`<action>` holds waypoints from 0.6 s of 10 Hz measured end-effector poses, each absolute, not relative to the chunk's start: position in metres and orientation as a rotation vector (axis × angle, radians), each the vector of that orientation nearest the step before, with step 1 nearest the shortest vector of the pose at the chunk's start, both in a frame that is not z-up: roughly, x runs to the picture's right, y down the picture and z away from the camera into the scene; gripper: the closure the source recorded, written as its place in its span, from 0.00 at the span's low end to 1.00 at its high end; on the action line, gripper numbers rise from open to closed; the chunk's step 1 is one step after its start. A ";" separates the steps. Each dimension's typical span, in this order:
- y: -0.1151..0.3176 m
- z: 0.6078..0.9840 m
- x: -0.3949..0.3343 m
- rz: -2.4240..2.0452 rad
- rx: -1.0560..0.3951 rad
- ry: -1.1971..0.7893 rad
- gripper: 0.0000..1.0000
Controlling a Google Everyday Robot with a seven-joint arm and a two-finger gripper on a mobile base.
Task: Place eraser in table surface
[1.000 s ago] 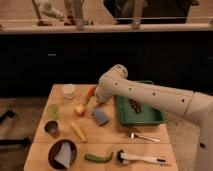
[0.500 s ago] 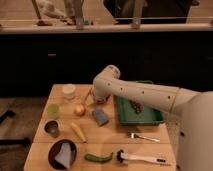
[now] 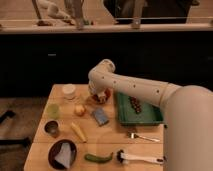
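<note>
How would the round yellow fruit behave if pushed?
Being round, the yellow fruit would probably roll rather than slide, maybe into the blue pad beside it. Whole and plump, it likely stays firm. The gripper is behind it, by a red object.

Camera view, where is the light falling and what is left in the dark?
Camera view: warm light falls on the table surface; the cabinets behind are dark; the gripper, low over the table's back, looks shaded under the bright white arm.
</note>
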State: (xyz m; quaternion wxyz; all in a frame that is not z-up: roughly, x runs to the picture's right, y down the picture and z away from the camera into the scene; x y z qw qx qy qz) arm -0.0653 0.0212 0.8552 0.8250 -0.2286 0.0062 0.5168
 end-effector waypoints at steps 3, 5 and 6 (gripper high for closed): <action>0.014 0.868 -0.062 1.111 -0.483 0.039 0.20; 0.017 0.877 -0.059 1.117 -0.491 0.056 0.20; 0.020 0.882 -0.059 1.118 -0.497 0.064 0.20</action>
